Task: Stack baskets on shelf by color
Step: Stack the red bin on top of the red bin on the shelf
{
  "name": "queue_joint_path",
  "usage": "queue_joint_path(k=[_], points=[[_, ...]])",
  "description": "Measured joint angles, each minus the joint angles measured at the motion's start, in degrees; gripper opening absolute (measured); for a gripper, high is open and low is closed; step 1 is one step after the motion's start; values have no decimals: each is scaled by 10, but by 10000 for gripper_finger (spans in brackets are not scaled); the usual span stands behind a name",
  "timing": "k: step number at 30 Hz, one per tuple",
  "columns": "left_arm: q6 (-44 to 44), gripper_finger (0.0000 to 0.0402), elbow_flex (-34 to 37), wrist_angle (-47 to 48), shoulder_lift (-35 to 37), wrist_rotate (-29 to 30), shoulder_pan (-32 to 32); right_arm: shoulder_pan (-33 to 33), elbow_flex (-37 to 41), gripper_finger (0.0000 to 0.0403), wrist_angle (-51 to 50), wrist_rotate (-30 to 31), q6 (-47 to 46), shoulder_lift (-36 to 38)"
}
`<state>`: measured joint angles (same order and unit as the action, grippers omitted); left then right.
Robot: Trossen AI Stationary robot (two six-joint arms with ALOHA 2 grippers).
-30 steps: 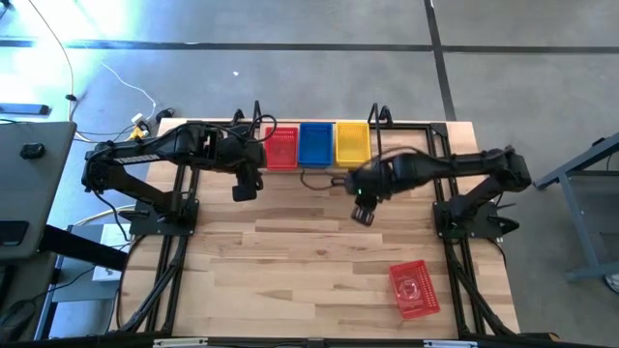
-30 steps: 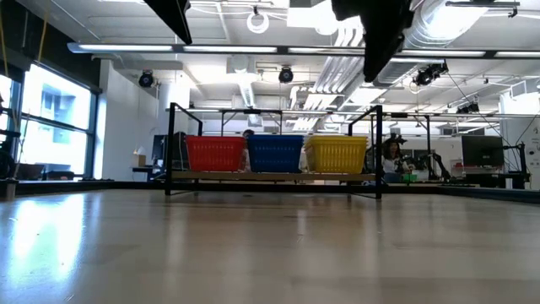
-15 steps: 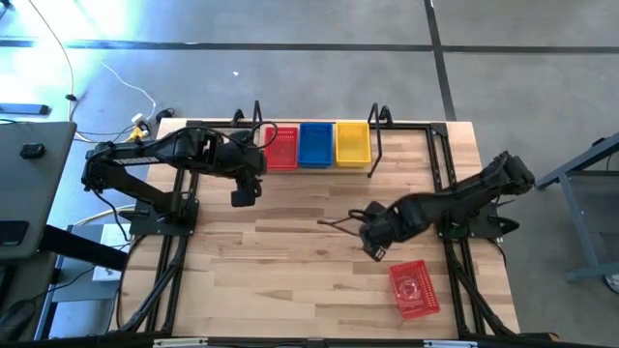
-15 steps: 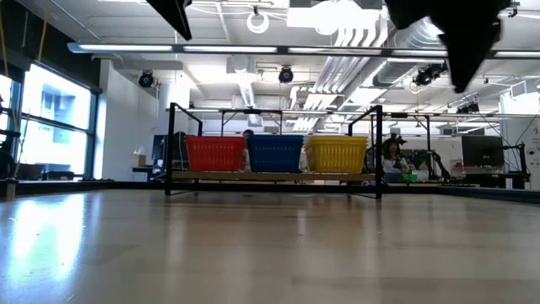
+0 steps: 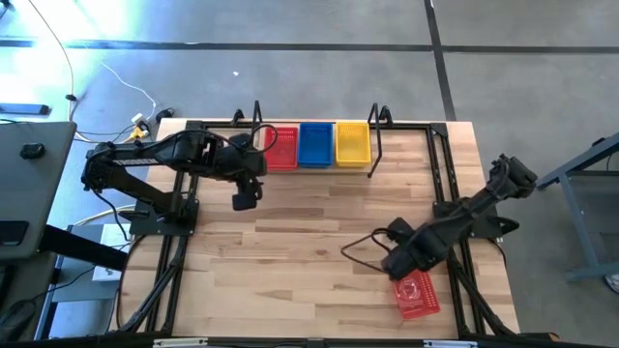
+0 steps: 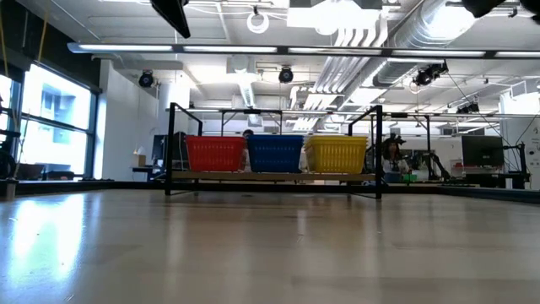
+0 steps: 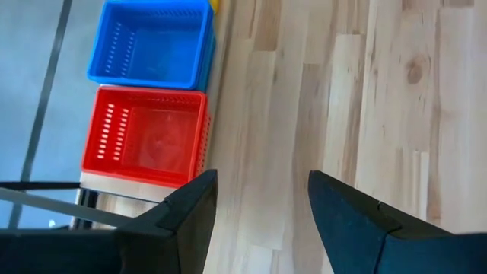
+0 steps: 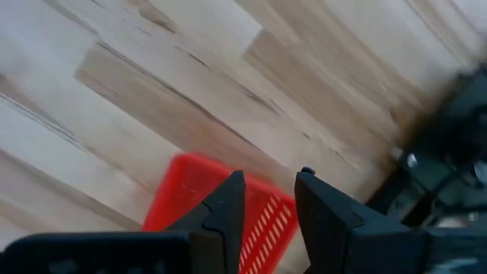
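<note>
While the left end effector (image 5: 246,200) waited open near the shelf (image 5: 314,166), the right end effector (image 5: 398,263) — fingers apart, empty — hovered beside the stray red basket (image 5: 417,294) on the table (image 5: 290,261); grasping its rim probably came next.

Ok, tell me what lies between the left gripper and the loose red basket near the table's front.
In the high view, only bare wooden tabletop and a thin dark cable lie between the left gripper and the red basket; the right gripper hangs at the basket's edge.
</note>
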<state>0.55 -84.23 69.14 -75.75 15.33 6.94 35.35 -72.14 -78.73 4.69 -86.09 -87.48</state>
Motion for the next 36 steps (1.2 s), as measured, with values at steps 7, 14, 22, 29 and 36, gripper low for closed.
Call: queue_joint_path(k=[7,14,22,29,36], points=[[52,196,0,-1,0,1,0,67,0,103,-19,0,-120,0],[78,196,0,-2,0,1,0,133,0,103,-28,0,-224,0],[89,196,0,-5,0,3,0,196,9,103,-18,-2,-317,-6],[89,196,0,-22,0,1,0,211,67,103,46,-54,-352,-6],[89,196,0,-32,0,0,0,211,125,103,109,-73,-356,-7]])
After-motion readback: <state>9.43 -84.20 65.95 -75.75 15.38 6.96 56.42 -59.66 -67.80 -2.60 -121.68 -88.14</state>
